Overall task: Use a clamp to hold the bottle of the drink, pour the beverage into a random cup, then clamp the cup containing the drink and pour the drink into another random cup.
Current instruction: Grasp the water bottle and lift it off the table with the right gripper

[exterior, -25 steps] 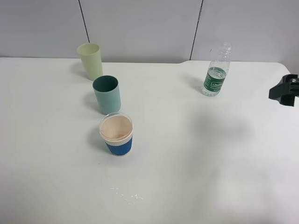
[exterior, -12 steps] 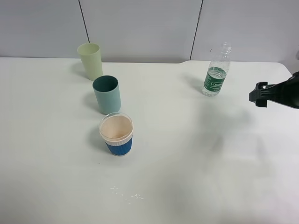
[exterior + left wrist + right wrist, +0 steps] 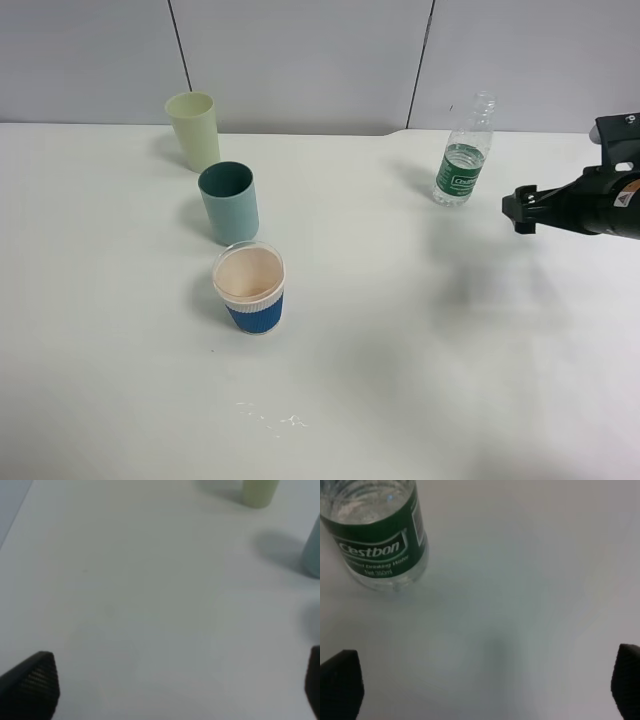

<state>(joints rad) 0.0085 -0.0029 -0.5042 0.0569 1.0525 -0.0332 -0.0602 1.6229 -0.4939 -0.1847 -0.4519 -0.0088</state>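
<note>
Since a second ago the right arm has come in from the 3 o'clock edge of the white surface (image 3: pixel 400 350). Then only a black stub showed there. Now the right fingers (image 3: pixel 522 210) hang just at 4 o'clock of the clear plastic bottle with a green label (image 3: pixel 462 160), near it but not touching. The bottle stands upright and uncapped at about 1 o'clock on the surface, where it stood before, with clear liquid up to about the label's top. The cups have not shifted. The pale yellow-green tumbler (image 3: pixel 194 130), the teal-green plastic tumbler (image 3: pixel 229 205) and the short cup with a ribbed blue band (image 3: pixel 250 290) run in a line from 11 towards 9 o'clock. A few pale specks (image 3: pixel 270 415) lie near 6 o'clock.

The right wrist view cuts the bottle (image 3: pixel 377 535) off above its label. It shows only two dark tips at the picture's corners, wide apart with nothing between them. The left fingers (image 3: pixel 30 685) are likewise spread wide over bare surface and appear in no other view. That picture is blurred, and both tumblers are cropped at its border.
</note>
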